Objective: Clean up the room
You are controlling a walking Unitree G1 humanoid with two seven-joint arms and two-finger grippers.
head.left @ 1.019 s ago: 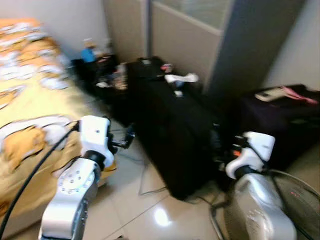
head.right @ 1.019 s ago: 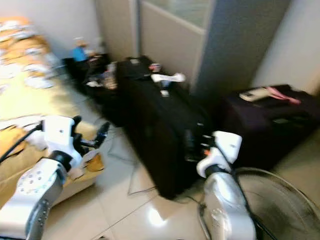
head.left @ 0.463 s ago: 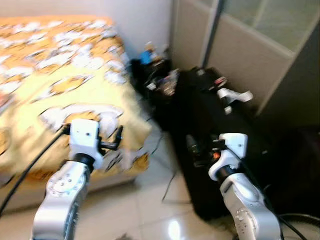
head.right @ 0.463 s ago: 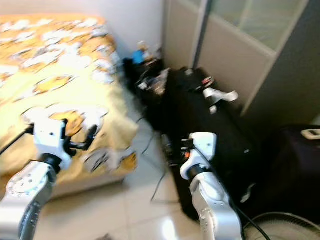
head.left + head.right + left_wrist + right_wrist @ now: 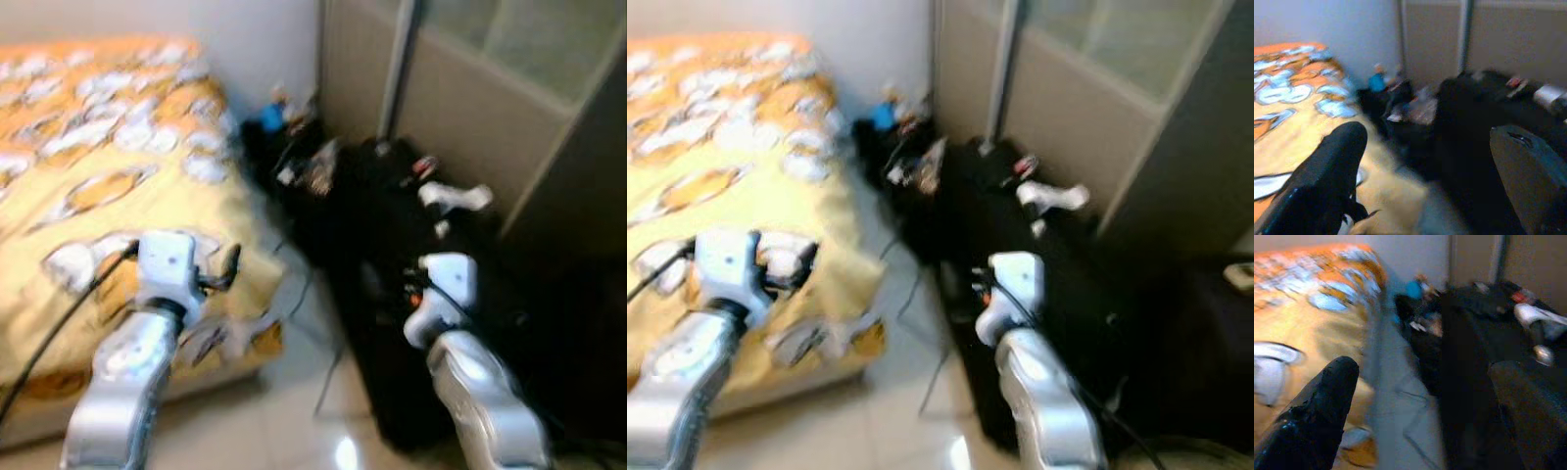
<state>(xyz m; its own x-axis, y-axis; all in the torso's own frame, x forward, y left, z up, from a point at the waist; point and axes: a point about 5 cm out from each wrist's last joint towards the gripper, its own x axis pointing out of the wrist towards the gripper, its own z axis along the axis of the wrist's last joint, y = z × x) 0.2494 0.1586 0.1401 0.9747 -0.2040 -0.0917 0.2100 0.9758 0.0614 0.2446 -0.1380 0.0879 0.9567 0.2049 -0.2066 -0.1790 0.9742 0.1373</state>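
Two end effectors spread apart, left end effector [image 5: 1425,161] over bed [image 5: 88,196], right end effector [image 5: 1420,396] over suitcase [image 5: 392,255]

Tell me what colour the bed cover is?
Yellow-orange bed cover with white patches, clearest in the left eye view.

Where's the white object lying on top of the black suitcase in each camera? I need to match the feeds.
Left eye view: the white object lies on the black suitcase, right of centre, near the partition.
Right eye view: same spot, slightly further left.
Left wrist view: at the right edge, blurred.
Right wrist view: upper right.
Shared landmark: the blue item by the wall at the corner of the yellow bed.
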